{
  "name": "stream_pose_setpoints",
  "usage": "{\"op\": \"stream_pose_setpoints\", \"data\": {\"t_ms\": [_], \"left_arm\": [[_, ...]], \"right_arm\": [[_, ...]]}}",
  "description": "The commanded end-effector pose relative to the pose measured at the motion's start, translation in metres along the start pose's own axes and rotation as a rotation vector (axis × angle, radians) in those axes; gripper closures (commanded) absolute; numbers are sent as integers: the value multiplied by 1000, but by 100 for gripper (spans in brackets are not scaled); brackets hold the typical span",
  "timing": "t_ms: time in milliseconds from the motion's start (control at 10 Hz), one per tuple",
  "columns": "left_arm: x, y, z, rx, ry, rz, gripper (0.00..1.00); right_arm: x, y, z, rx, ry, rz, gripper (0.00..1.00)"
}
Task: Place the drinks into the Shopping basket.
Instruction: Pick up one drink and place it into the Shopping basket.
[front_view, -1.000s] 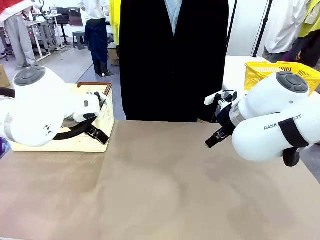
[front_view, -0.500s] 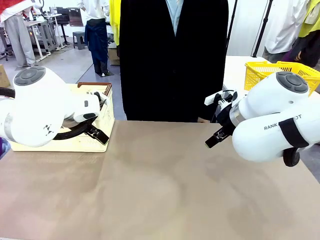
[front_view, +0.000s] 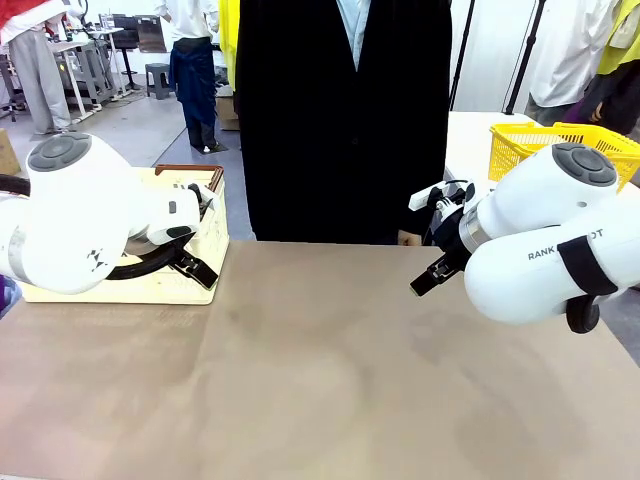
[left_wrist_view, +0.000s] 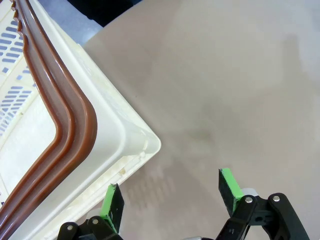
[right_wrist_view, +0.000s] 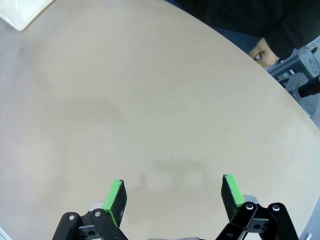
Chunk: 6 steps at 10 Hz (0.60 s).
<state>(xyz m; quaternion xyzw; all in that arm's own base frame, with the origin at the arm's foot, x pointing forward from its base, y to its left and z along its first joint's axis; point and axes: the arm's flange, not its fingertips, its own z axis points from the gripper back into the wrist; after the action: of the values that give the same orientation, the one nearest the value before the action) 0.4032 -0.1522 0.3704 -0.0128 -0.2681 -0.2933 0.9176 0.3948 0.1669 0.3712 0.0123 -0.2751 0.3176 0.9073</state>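
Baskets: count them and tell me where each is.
2. A cream crate on the left of the table; a yellow mesh basket at far right, on a white table behind. Others may be hidden.

In the front view you can read part of a grey brand print on the white shell of the right arm: "RANK", then, past the black strap that crosses the word, "OT". On the left arm you see a few small dark marks, too small to read.
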Motion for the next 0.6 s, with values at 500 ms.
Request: {"op": "stream_pose_setpoints", "data": {"t_ms": [500], "left_arm": [[2,-8,15,-268,165,60,0]], "right_arm": [[-9,1,7,131,277,-16,0]]}}
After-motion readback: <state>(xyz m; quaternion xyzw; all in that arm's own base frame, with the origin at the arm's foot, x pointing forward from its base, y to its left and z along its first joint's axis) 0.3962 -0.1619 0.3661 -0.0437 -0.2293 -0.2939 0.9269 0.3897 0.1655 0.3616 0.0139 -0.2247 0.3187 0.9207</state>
